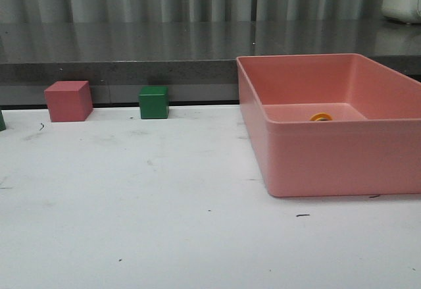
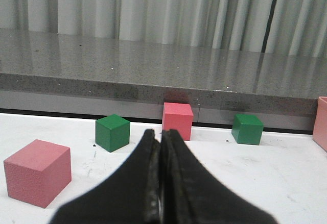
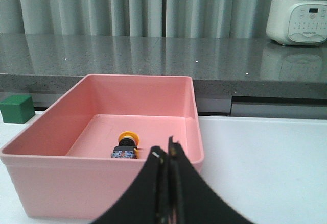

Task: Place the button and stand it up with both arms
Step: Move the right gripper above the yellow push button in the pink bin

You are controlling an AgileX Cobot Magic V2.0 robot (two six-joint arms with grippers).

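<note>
The button (image 3: 126,146) lies on its side on the floor of the pink bin (image 3: 184,101), yellow cap toward the far wall, dark base toward me. In the front view only its yellow cap (image 1: 321,116) peeks over the bin's near wall (image 1: 342,160). My right gripper (image 3: 167,148) is shut and empty, hovering outside the bin's near wall, a little right of the button. My left gripper (image 2: 160,134) is shut and empty, low over the white table, facing the cubes. Neither arm shows in the front view.
In the left wrist view, a pink cube (image 2: 37,172) sits near, with a green cube (image 2: 112,132), a pink cube (image 2: 177,120) and another green cube (image 2: 247,128) further back. A grey counter ledge (image 1: 118,72) bounds the table's far edge. A white appliance (image 3: 297,12) stands on it.
</note>
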